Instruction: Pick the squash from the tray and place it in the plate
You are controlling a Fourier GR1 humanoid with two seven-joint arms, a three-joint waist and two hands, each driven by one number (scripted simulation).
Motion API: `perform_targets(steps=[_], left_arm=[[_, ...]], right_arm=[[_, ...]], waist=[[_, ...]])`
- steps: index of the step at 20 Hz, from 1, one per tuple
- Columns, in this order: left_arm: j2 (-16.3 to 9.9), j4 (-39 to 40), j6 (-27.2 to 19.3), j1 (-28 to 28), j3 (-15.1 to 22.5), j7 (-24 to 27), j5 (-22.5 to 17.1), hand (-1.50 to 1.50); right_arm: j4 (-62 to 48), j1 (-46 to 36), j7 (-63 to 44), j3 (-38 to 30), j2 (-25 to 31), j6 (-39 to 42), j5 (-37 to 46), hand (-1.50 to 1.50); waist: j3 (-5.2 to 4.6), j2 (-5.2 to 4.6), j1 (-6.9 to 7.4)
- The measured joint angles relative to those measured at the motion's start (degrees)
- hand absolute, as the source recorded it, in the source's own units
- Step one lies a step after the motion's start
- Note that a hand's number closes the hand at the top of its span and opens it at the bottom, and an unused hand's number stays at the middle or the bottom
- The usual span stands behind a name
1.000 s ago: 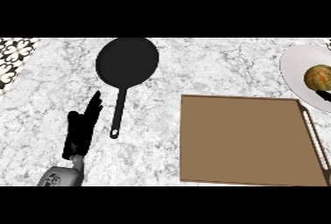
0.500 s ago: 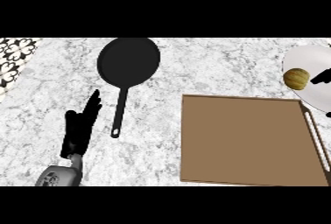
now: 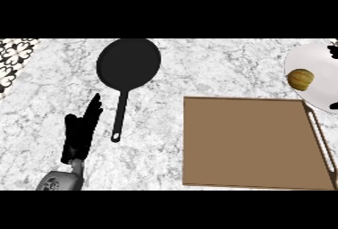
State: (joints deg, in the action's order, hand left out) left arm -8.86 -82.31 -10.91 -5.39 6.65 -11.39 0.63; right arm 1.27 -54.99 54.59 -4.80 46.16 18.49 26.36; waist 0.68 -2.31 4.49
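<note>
Squash (image 3: 300,79): lying on the white plate (image 3: 315,96), which sits at the tabletop's (image 3: 218,67) far right, just beyond the tray's far right corner and cut off by the view's edge. The squash is toward the plate's left half, nothing touching it.

Tray (image 3: 251,141): brown, flat, rectangular, with a pale handle along its right side. Nothing lies on it. It occupies the near right part of the tabletop.

Right robot hand (image 3: 332,50): only dark fingertips show at the view's right edge, over the plate's far rim and again at its near rim, clear of the squash. Whether this hand is spread or curled cannot be told.

Left robot hand (image 3: 80,130): well to the left of the tray, fingers straight and pointing away, spread slightly, holding nothing.

Black frying pan (image 3: 128,64): lies left of the tray, handle pointing toward the near edge, just right of the left robot hand.
</note>
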Motion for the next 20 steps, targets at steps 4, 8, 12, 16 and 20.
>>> perform_targets(steps=[4, 8, 12, 16, 20], left_arm=[[-0.10, 0.05, -0.06, -0.31, -0.31, -0.21, -0.05, 0.00], [-0.16, -0.29, 0.03, -0.40, -0.36, -0.53, -0.14, 0.00], [-0.14, -0.34, 0.26, 0.35, -0.16, -0.02, -0.13, 0.00], [0.05, -0.38, 0.02, 0.46, -0.11, 0.15, 0.05, 0.00], [-0.21, -0.92, 0.26, 0.70, -0.19, 0.20, -0.05, 0.00]], right_arm=[[-0.35, 0.29, -1.76, -2.49, 0.66, 3.88, -2.62, -1.50], [0.06, 1.06, -3.03, -3.67, 0.90, 6.14, -3.91, -1.50], [1.31, 2.07, -3.64, -4.49, 0.85, 7.52, -4.95, -1.50], [2.89, 2.99, -4.20, -4.83, 0.45, 8.54, -5.64, -1.50], [4.32, 4.53, -4.45, -4.91, 0.35, 8.68, -6.13, -1.50]], waist=[[0.06, -0.12, -0.22], [0.15, -0.21, -0.11], [0.19, -0.19, -0.11], [0.17, -0.11, -0.26], [0.16, -0.12, -0.05]])
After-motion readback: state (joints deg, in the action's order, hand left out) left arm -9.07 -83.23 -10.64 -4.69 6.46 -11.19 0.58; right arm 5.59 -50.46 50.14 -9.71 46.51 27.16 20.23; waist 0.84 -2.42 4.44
